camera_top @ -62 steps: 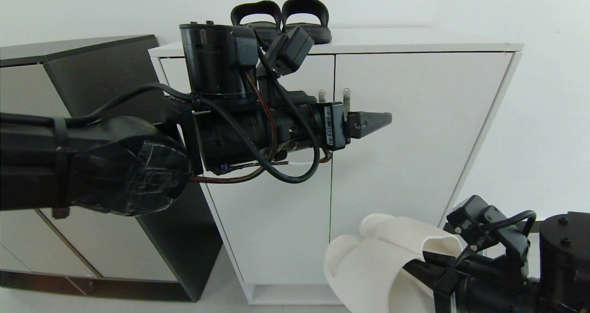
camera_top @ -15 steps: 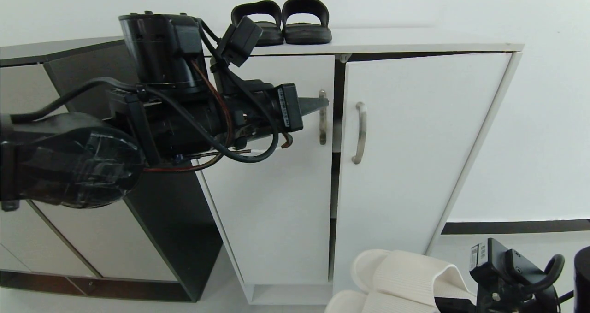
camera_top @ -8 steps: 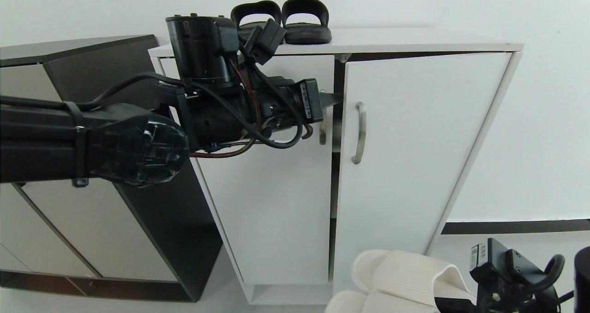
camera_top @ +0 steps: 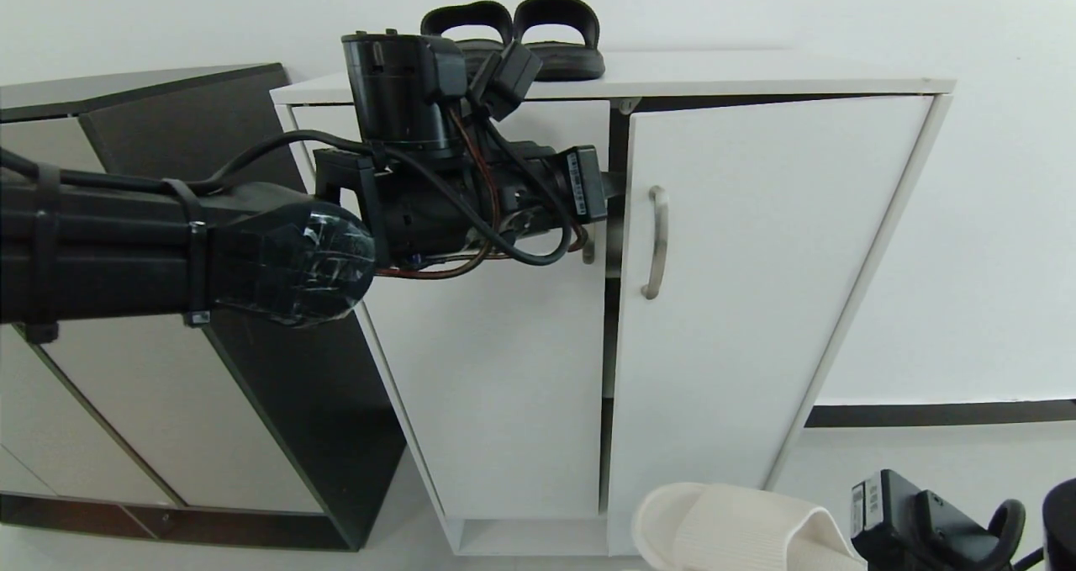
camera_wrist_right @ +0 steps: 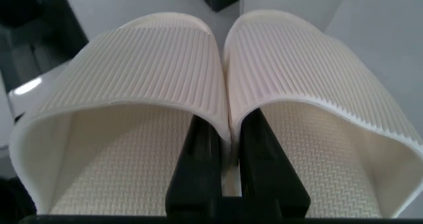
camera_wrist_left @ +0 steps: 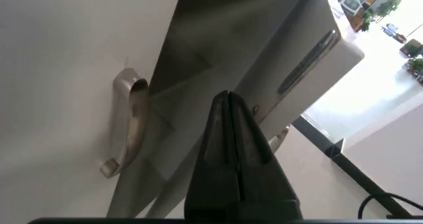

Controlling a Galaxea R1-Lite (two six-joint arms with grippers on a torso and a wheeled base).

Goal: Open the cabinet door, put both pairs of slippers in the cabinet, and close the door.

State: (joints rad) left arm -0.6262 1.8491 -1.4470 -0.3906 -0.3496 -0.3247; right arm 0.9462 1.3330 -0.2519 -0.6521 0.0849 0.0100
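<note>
Now the white cabinet stands with its right door ajar, swung a little outward. A dark gap runs down between it and the left door, which looks shut against the front. Each door carries an upright metal handle beside that gap. The right handle is in plain sight, while the left handle is partly covered in the head view. The black slippers sit side by side on top of the cabinet, toward its left end and close to the wall.

The left gripper is at handle height with its tip pointing into the gap between the doors, just beside the left handle. Its fingers are pressed together with nothing between them.

Low down in front of the right door, the white slippers are held as a pair, side by side, by the right gripper. Its two fingers are closed on the neighbouring inner edges of the ribbed straps, one finger reaching inside each slipper. In the head view one ribbed strap shows at the lower edge, near the foot of the cabinet.

A dark cabinet stands just beside the white one on its left.
</note>
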